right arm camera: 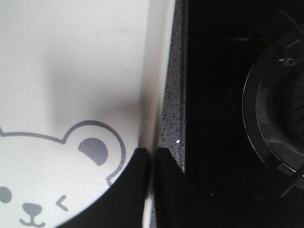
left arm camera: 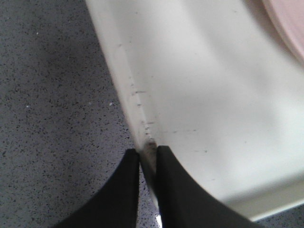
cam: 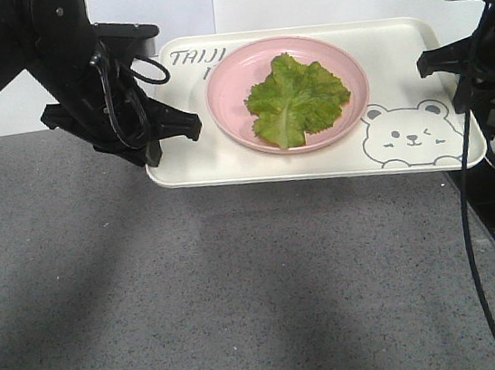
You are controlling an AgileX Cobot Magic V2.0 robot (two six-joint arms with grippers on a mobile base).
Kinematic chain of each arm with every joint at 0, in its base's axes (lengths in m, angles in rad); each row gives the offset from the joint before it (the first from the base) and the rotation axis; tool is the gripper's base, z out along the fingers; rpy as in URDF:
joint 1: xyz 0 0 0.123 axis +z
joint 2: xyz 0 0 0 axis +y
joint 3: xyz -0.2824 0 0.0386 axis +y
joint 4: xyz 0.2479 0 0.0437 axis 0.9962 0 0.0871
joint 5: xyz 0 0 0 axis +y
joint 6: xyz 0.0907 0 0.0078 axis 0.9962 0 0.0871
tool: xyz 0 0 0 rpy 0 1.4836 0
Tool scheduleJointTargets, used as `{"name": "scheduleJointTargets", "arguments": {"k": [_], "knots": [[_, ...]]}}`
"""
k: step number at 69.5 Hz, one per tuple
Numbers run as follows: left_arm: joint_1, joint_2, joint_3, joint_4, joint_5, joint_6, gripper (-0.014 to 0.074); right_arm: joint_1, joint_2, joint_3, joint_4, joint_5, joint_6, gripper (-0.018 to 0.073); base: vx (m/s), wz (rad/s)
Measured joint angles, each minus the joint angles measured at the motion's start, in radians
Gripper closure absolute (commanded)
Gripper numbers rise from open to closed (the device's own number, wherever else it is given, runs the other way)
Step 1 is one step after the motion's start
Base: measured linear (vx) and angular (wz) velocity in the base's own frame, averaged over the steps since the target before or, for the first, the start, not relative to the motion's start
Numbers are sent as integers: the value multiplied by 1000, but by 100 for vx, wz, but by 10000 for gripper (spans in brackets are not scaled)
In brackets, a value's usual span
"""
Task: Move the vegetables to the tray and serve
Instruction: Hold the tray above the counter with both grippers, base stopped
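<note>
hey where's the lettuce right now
In the front view the lettuce lies on the pink plate, which sits mid-tray, between the left gripper and right gripper.

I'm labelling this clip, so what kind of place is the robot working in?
Probably a kitchen: a speckled grey counter, a black gas hob set into it, and lettuce on a pink plate on a tray.

Both arms are showing glossy black housings with angular, blocky segments. A black cable is looping in a coil beside the left claw (cam: 187, 124), and another thin black cable is trailing down from the right claw (cam: 430, 63). In the wrist views each claw is showing two smooth, curved, matte black fingers (left arm camera: 171, 190) tapering to blunt tips.
</note>
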Motion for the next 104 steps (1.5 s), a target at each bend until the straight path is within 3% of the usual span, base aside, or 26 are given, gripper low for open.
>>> {"name": "scheduleJointTargets", "arguments": {"k": [104], "knots": [[0, 0, 0, 0, 0, 0, 602, 0, 0, 0, 0, 0, 0, 565, 0, 0]]}}
